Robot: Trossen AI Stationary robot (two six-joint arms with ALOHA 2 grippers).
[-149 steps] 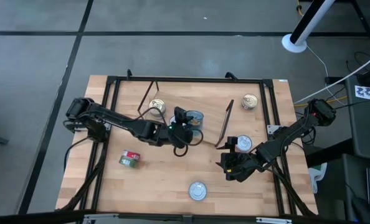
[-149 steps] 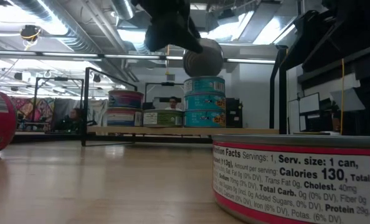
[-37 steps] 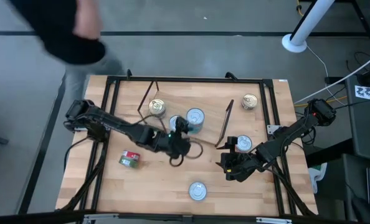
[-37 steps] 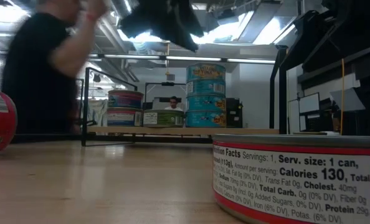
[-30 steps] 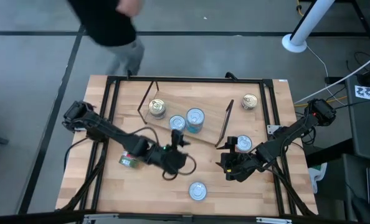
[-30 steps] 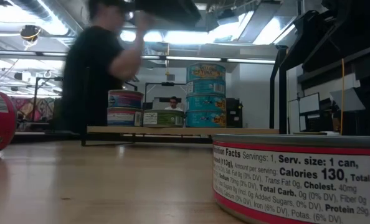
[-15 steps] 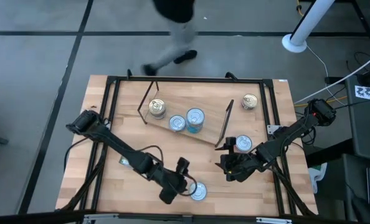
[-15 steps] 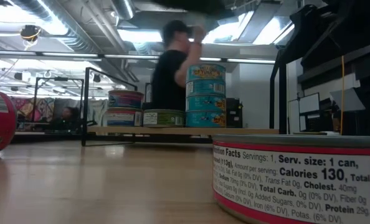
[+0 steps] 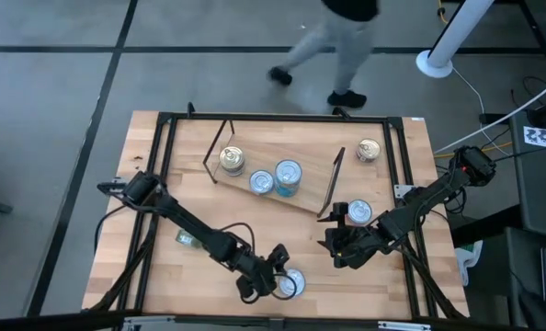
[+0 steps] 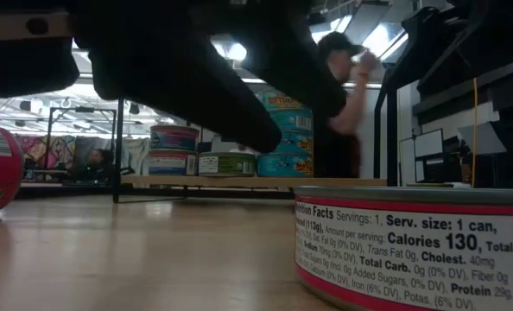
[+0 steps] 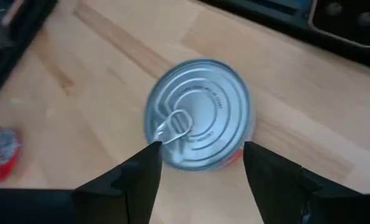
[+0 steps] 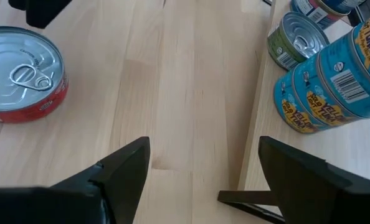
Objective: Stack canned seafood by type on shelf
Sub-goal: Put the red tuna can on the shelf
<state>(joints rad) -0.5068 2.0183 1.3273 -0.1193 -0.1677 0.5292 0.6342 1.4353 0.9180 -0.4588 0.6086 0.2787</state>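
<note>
Left end effector [image 9: 280, 276] low, fingers apart; right end effector [image 9: 333, 245] open, idle.

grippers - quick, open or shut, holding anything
Left gripper: open, above the silver-lidded can, not gripping it.
Right gripper: open, empty, above bare tabletop.

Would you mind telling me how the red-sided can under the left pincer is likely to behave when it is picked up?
The can looks like rigid metal, so it should not flex. It stands flat on its base and is squat, so tipping seems unlikely. Its curved side may slip between the left pincer, whose jaws stand open above it.
</note>
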